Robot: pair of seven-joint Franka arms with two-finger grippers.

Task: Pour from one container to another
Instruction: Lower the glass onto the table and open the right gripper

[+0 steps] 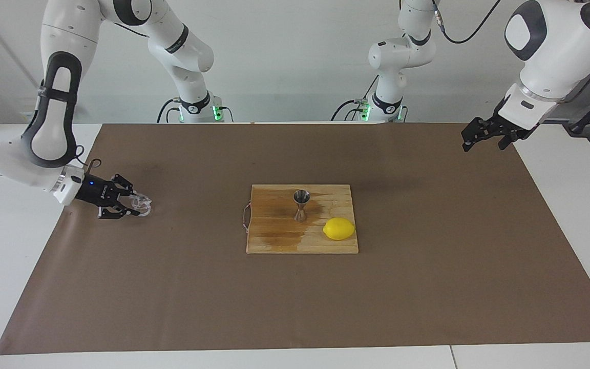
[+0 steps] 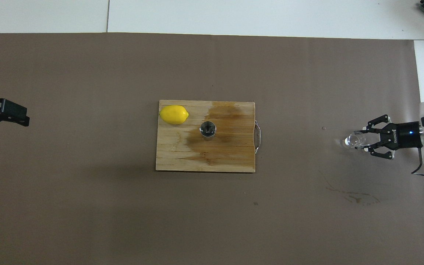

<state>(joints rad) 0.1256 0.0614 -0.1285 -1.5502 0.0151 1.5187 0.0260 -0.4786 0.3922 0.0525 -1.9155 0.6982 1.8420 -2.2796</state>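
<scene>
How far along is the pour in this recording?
Done: the right tool is shut on the glass cup, low over the brown mat at the right arm's end. Left: set it down on the mat and let go. The board already shows a wet stain. The left tool waits open.

No text, label or number can be read on anything here except the name Robotiq on the right tool.
</scene>
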